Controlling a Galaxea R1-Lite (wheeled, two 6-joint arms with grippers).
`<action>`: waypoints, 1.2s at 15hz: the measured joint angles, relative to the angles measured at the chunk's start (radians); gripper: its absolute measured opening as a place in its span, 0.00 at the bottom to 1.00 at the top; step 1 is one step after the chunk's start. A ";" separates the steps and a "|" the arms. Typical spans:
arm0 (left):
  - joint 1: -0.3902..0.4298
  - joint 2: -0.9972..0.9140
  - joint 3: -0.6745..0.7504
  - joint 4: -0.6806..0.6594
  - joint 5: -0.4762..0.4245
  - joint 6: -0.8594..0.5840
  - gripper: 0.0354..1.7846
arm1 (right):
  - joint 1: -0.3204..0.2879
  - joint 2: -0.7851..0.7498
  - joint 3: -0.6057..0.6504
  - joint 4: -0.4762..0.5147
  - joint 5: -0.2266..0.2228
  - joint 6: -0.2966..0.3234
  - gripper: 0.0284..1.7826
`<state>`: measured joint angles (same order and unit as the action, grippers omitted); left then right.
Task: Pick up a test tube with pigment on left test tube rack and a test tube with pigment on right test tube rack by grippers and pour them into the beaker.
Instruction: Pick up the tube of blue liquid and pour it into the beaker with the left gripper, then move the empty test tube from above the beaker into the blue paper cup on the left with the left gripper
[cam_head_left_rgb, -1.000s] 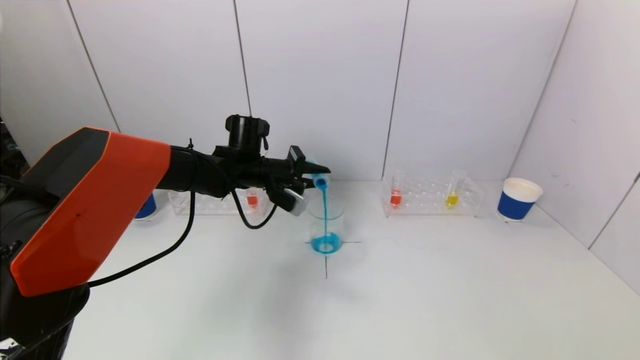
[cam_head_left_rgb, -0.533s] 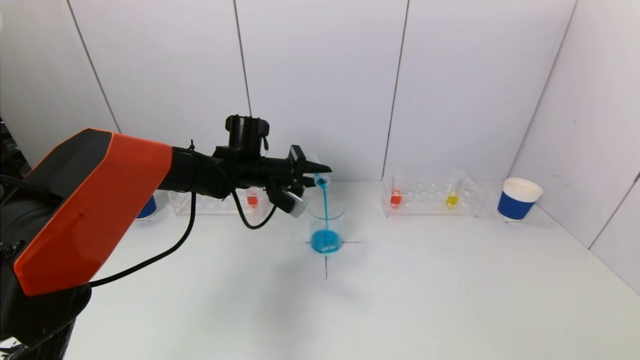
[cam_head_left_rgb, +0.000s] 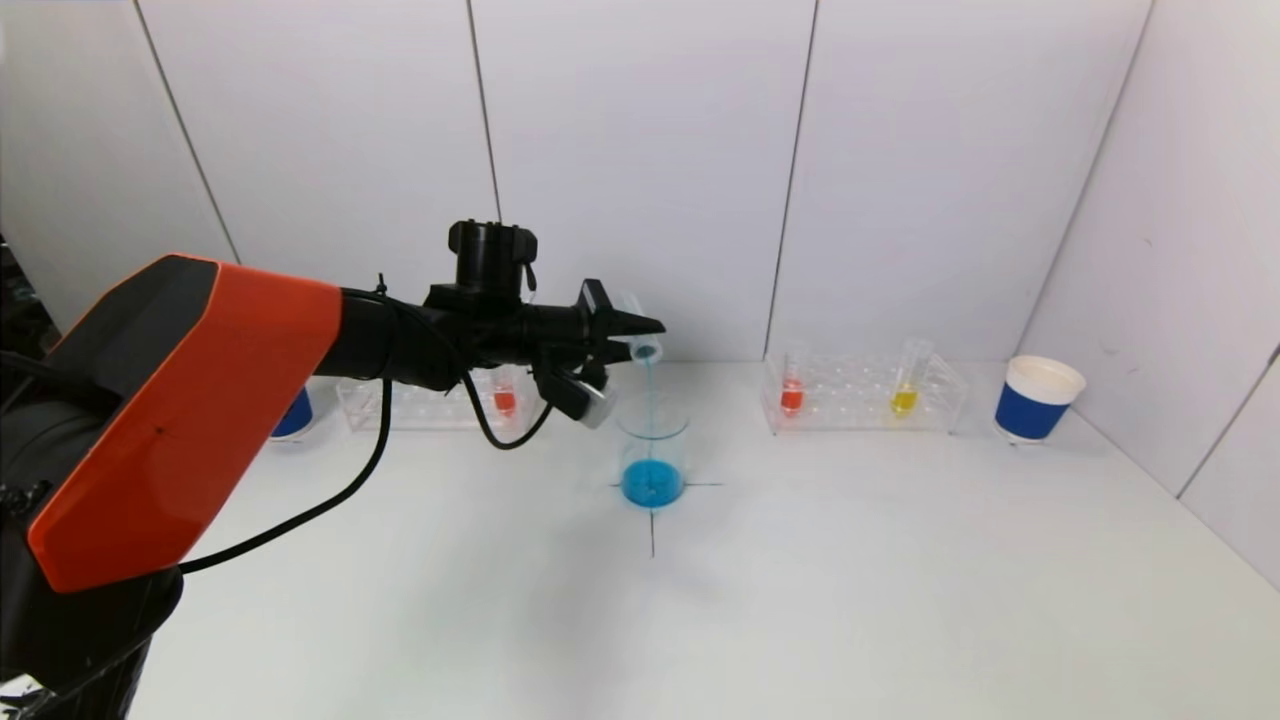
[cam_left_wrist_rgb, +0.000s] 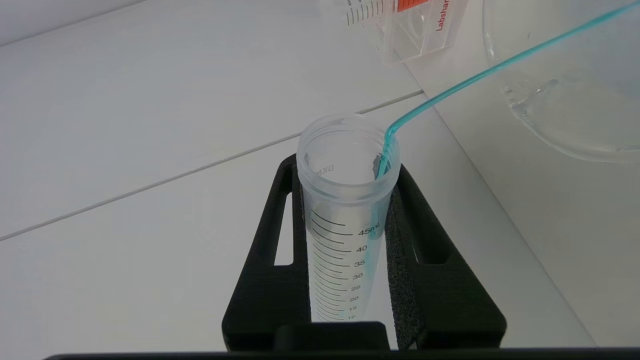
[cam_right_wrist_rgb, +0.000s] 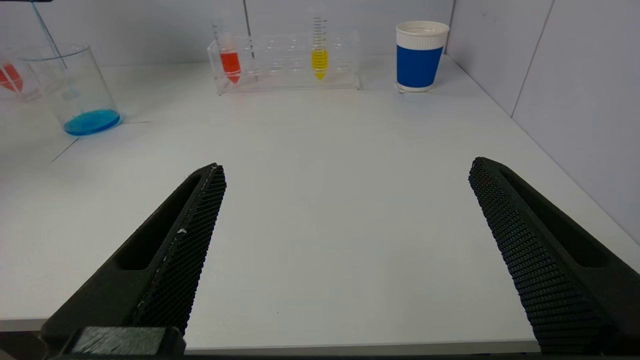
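Observation:
My left gripper (cam_head_left_rgb: 625, 330) is shut on a clear graduated test tube (cam_left_wrist_rgb: 345, 210), tipped mouth-down above the glass beaker (cam_head_left_rgb: 652, 440). A thin blue stream (cam_left_wrist_rgb: 450, 90) runs from the tube's lip into the beaker, which holds blue liquid at its bottom (cam_head_left_rgb: 652, 484). The tube is almost empty. The left rack (cam_head_left_rgb: 430, 405) holds an orange tube (cam_head_left_rgb: 505, 398). The right rack (cam_head_left_rgb: 860, 395) holds an orange tube (cam_head_left_rgb: 792, 392) and a yellow tube (cam_head_left_rgb: 905, 395). My right gripper (cam_right_wrist_rgb: 345, 200) is open and empty over the table's near edge, out of the head view.
A blue-and-white paper cup (cam_head_left_rgb: 1036, 398) stands at the far right beside the right rack; another blue cup (cam_head_left_rgb: 292, 415) sits behind my left arm. A black cross (cam_head_left_rgb: 652, 520) marks the table under the beaker. Walls close the back and right.
The blue stream has thinned and the tube has nearly emptied, tipping slightly further. The blue level in the beaker has risen a little. The right gripper's earlier state is not shown.

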<state>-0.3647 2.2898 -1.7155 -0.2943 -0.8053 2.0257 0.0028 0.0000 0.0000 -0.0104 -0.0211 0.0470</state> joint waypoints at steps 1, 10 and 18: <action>0.000 0.001 -0.008 -0.003 -0.001 0.009 0.24 | 0.000 0.000 0.000 0.000 0.000 0.000 0.99; -0.005 0.004 -0.016 -0.028 -0.007 0.027 0.24 | 0.000 0.000 0.000 0.000 0.000 0.000 0.99; -0.005 -0.004 -0.001 -0.026 -0.006 0.020 0.24 | 0.000 0.000 0.000 0.000 0.000 0.000 0.99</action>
<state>-0.3698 2.2860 -1.7170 -0.3204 -0.8111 2.0460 0.0028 0.0000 0.0000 -0.0104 -0.0215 0.0474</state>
